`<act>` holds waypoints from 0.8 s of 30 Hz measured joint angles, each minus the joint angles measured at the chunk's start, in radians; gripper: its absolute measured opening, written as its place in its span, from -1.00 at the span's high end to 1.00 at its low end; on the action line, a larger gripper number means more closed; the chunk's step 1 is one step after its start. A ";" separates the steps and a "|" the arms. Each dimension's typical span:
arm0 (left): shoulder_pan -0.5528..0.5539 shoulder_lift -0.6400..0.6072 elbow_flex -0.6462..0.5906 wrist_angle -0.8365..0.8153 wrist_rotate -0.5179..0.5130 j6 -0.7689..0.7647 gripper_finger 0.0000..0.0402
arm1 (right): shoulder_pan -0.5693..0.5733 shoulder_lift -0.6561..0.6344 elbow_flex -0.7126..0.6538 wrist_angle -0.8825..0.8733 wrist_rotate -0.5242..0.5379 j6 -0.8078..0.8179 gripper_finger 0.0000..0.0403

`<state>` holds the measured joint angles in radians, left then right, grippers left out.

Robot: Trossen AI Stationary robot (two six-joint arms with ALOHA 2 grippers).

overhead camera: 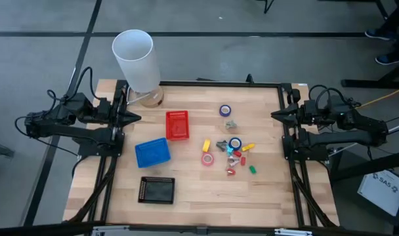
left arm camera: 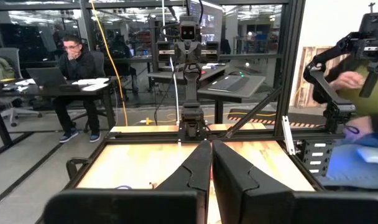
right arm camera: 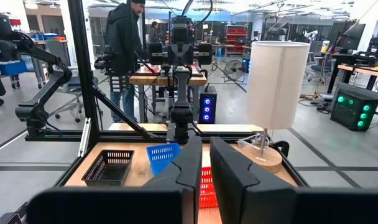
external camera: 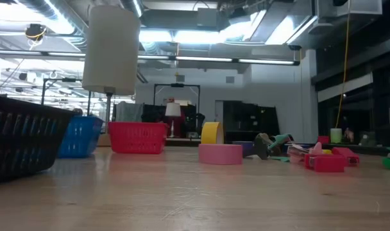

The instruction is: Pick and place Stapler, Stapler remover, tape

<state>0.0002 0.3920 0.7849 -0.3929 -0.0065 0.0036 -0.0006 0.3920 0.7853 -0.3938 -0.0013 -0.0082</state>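
Note:
Tape rolls lie flat on the wooden table right of centre: a blue roll (overhead camera: 225, 110), a blue-and-white roll (overhead camera: 235, 143) and a pink roll (overhead camera: 207, 159) (external camera: 220, 154). A yellow roll (overhead camera: 206, 145) (external camera: 210, 133) stands on its edge. A grey-and-teal stapler-like tool (overhead camera: 223, 145) (external camera: 272, 144) lies between them, and a small grey piece (overhead camera: 230, 123) sits farther back. My left gripper (overhead camera: 137, 118) (left arm camera: 209, 149) waits shut at the table's left edge. My right gripper (overhead camera: 273, 115) (right arm camera: 204, 144) waits shut at the right edge. Neither is near the objects.
A red basket (overhead camera: 177, 124), a blue basket (overhead camera: 152, 152) and a black basket (overhead camera: 157, 190) stand left of centre. A white-shaded lamp (overhead camera: 134, 59) stands at the far left corner. Small red, yellow and green blocky pieces (overhead camera: 242, 160) are scattered near the tapes. People show in the room beyond.

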 joint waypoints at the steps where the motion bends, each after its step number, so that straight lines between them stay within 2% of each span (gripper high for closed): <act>1: 0.000 0.000 0.000 0.000 0.000 0.000 0.96 | 0.000 0.000 0.000 0.000 0.000 0.000 0.82; 24: 0.000 0.000 0.000 0.000 0.000 0.000 0.95 | 0.000 0.000 0.000 0.000 0.000 0.000 0.82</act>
<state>0.0002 0.3920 0.7849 -0.3931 -0.0063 0.0036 -0.0006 0.3922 0.7853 -0.3938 -0.0013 -0.0082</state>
